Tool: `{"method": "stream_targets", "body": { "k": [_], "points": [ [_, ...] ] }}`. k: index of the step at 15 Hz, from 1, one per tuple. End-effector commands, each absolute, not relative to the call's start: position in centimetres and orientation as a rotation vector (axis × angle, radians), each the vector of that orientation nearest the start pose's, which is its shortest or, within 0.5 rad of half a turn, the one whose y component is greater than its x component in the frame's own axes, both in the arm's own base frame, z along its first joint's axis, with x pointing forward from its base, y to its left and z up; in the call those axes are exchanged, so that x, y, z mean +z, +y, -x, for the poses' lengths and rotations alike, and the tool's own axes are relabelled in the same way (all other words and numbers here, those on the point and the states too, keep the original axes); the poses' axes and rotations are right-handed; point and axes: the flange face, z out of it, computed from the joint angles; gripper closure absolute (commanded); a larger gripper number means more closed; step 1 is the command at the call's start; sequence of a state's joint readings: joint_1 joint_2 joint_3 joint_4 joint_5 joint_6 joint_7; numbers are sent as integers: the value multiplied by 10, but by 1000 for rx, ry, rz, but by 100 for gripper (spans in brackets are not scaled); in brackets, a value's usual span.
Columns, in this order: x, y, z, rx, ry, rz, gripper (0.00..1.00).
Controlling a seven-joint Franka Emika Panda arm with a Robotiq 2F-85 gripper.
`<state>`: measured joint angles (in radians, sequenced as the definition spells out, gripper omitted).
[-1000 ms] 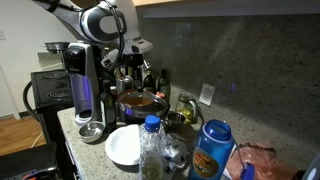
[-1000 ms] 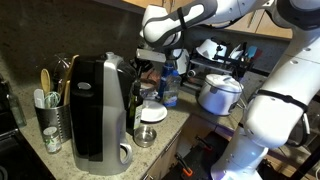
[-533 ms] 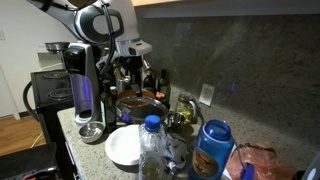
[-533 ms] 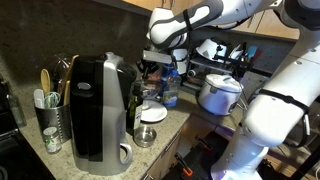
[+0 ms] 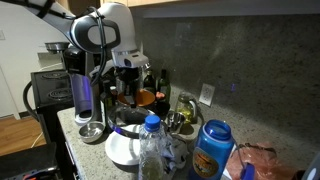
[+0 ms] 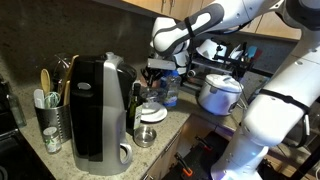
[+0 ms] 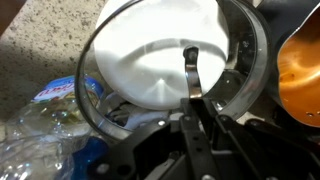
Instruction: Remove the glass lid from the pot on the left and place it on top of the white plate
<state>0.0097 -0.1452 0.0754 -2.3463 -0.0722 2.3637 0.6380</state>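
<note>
Hanging from the gripper in an exterior view, the glass lid is low over the white plate. The uncovered reddish pot stands just behind it and a black coffee machine is to one side. A blue-capped water bottle in front hides part of the plate. In the exterior view from beyond the coffee machine, the gripper points down above the white plate; the lid is faint but can be made out there. In the wrist view the gripper has its fingers pinched closed on the lid's central knob. The glass lid rings the white plate, which shows through the glass. The pot is at the frame's edge and the water bottle is near the lid's rim. Whether lid and plate touch I cannot tell.
</note>
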Motion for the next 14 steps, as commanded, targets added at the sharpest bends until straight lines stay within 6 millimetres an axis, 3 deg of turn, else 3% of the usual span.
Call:
{"method": "stream_targets", "body": {
  "k": [1,14],
  "points": [
    [405,44,-485,-297,814,3030,96],
    [340,43,-461,-336,766,3049,96]
  ]
}}
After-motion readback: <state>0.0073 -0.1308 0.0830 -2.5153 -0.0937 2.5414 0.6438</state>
